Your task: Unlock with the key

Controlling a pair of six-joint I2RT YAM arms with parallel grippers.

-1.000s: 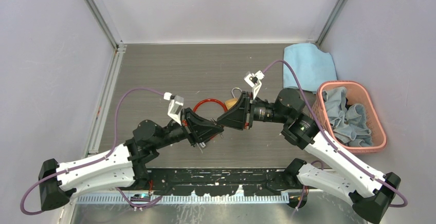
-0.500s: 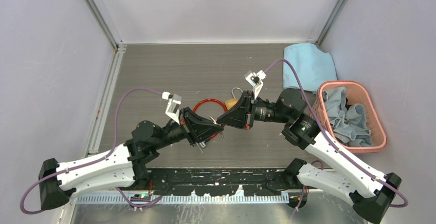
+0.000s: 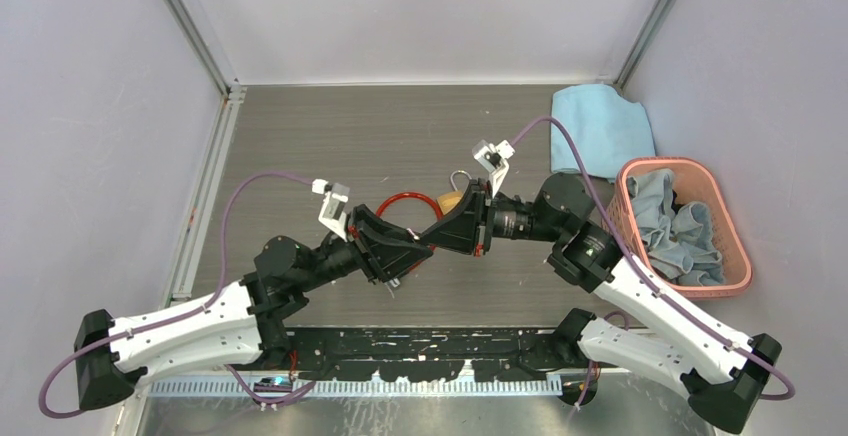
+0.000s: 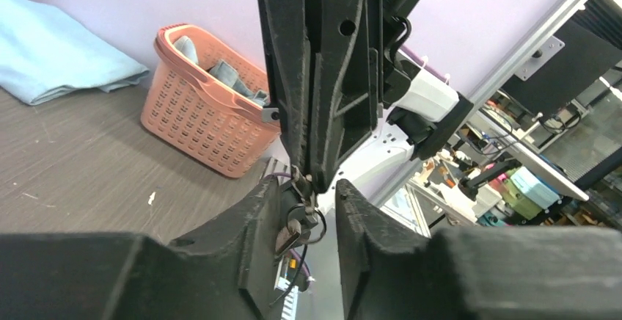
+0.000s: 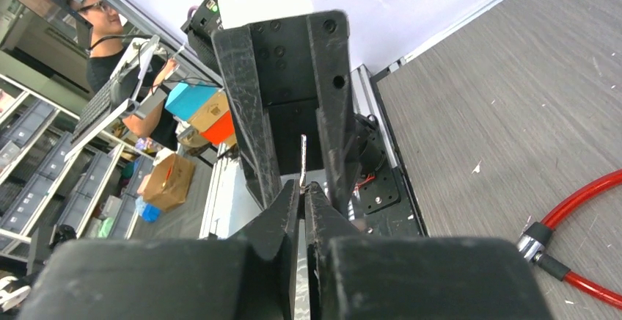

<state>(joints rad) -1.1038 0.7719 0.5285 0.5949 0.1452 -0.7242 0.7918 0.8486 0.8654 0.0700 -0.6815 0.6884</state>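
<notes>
1. Your right gripper (image 5: 302,186) is pinched shut on the key (image 5: 303,160). The thin blade sticks out past its tips, in the air over mid-table.
2. Your left gripper (image 4: 311,197) meets it tip to tip, fingers apart, one on each side of the dangling bunch.
3. This looks like a mid-air handover or regrasp; the key has not reached the padlock (image 3: 451,198), which lies just behind the right gripper.
4. Next, probably close the left squarely on the bunch before the right lets go. The keyhole is hidden.
</notes>
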